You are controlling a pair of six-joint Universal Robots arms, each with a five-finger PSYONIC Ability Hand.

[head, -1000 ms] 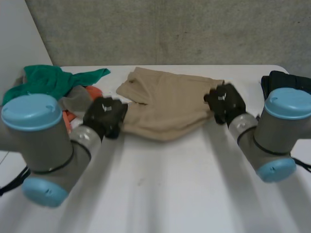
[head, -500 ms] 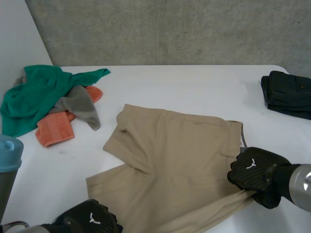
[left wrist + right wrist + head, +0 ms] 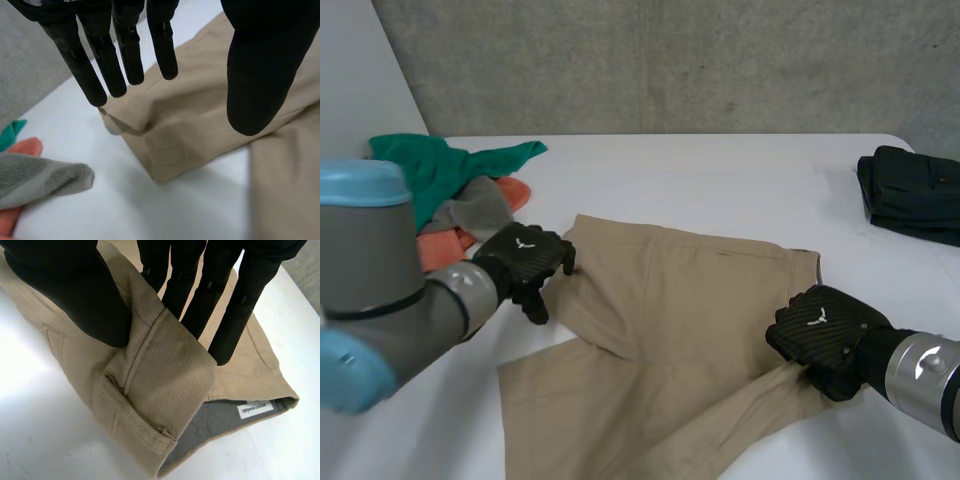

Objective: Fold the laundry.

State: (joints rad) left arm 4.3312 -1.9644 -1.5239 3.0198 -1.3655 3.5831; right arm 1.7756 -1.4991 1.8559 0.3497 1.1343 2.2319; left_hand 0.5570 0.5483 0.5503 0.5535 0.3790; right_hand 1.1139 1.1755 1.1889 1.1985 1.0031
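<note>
From the head camera, my left arm (image 3: 380, 270) sits in front of the cloth pile, so I lose most of the orange cloth (image 3: 515, 190) and part of the grey one (image 3: 480, 210). The tan garment (image 3: 670, 320) runs off the lower edge, so I can't see how its legs end. The dark folded garment (image 3: 915, 195) is cut by the side edge. In the right wrist view, the print on the white label (image 3: 256, 409) is too small to read.
</note>
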